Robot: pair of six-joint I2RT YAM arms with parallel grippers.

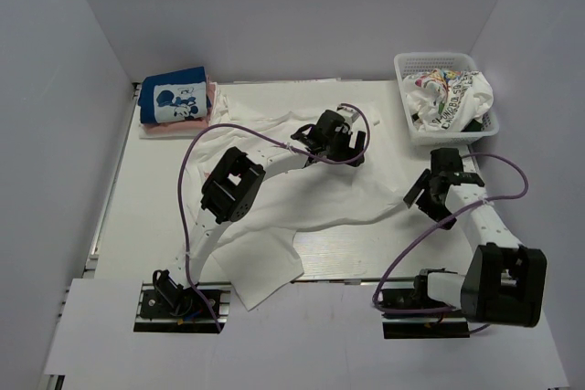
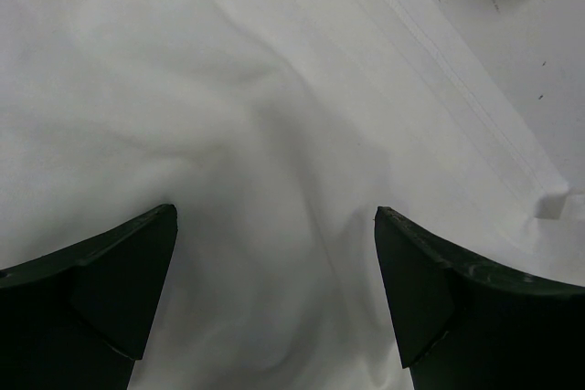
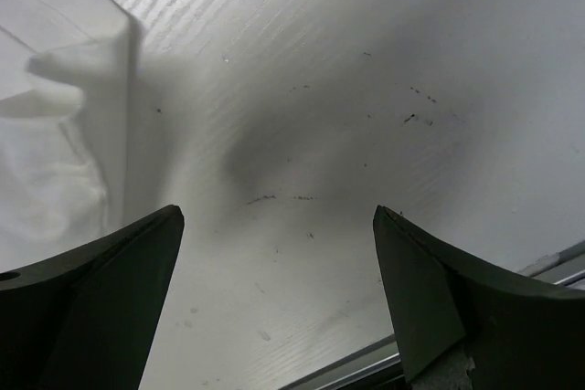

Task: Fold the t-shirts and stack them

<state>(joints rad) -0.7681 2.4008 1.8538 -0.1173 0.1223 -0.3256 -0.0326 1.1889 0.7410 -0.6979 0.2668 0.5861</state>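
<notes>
The large plain white t-shirt [image 1: 311, 189] lies spread and wrinkled across the middle of the table, one part reaching the near edge. My left gripper [image 1: 334, 145] hovers over its far part, open, with only white cloth [image 2: 274, 134] between the fingers [image 2: 274, 226]. My right gripper [image 1: 430, 196] stands open just past the shirt's right edge, over bare table [image 3: 302, 134], with the shirt's edge [image 3: 55, 134] at its left. A folded blue t-shirt with a cartoon-mouse panel [image 1: 175, 98] rests on a pink one [image 1: 174, 129] at the back left.
A white mesh basket [image 1: 409, 68] at the back right holds a white printed t-shirt [image 1: 452, 96] and a bit of dark green cloth [image 1: 473, 123]. The table's near metal rail [image 3: 548, 267] shows by the right fingers. White walls enclose the table.
</notes>
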